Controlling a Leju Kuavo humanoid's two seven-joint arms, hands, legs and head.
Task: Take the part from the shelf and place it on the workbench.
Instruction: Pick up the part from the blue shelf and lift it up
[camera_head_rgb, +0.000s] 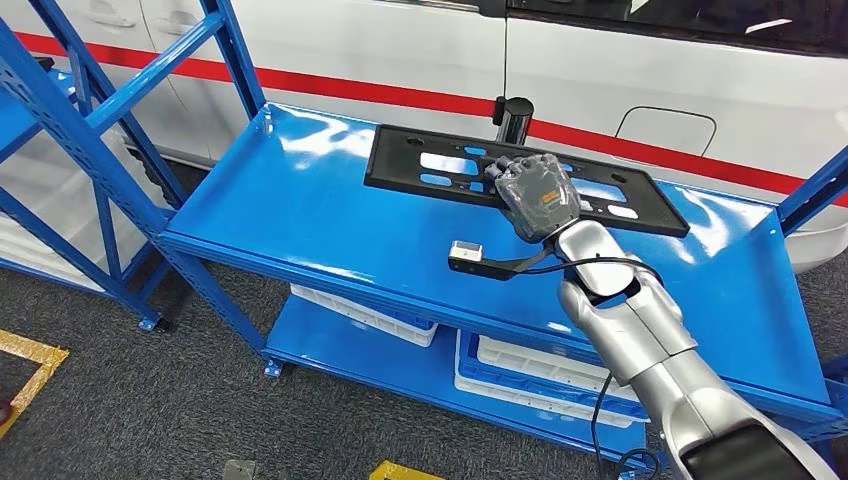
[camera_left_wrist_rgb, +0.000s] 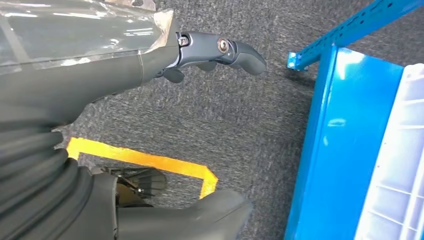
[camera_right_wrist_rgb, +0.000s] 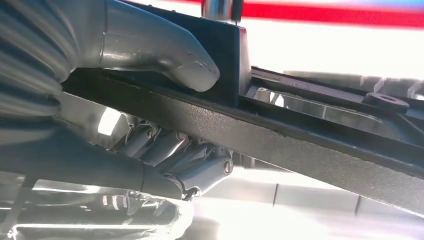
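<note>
Part (camera_head_rgb: 430, 165) in right hand (camera_head_rgb: 538, 195), near shelf edge (camera_head_rgb: 300, 265)

head view high over shelf (camera_head_rgb: 300, 200), wrist views close

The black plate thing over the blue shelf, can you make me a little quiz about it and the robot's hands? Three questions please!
1. True or false: the right hand has the black part between its thumb and fingers.
2. Which level of the blue shelf is the black part held over? A) top level B) bottom level C) the floor
3. Fill in: the left hand hangs over the grey ____ with the yellow tape.

Key: 1 true. 2 A. 3 carpet.
</note>
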